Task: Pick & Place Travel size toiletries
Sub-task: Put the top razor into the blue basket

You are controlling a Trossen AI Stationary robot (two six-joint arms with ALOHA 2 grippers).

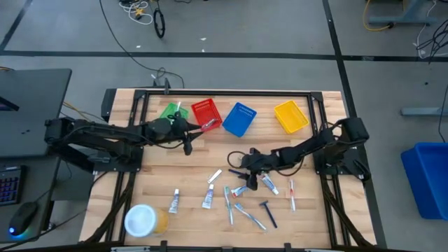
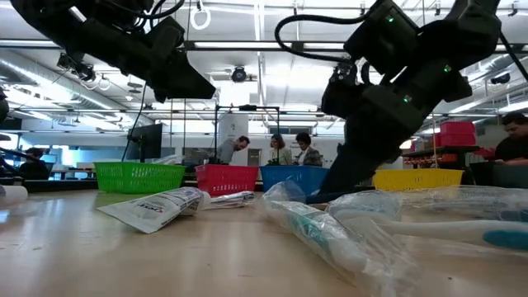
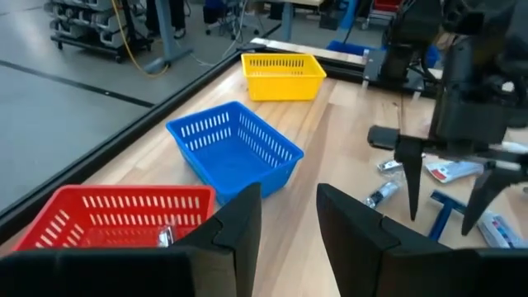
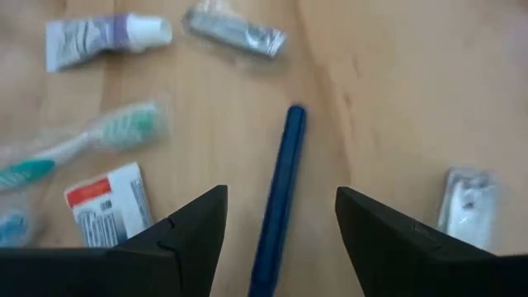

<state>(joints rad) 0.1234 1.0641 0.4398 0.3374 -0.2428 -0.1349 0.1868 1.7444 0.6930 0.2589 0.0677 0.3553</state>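
just right tool (image 4: pixel 280 227), spread wide above slim dark-blue plastic razor handle (image 4: pixel 280 186)

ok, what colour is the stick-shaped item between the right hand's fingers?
Dark blue; the stick-shaped item lies on the wood under the open right hand. Best in the right wrist view.

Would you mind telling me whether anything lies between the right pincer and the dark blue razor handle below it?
Nothing visible does: the right pincer is open directly above the dark blue razor handle, bare wood between.
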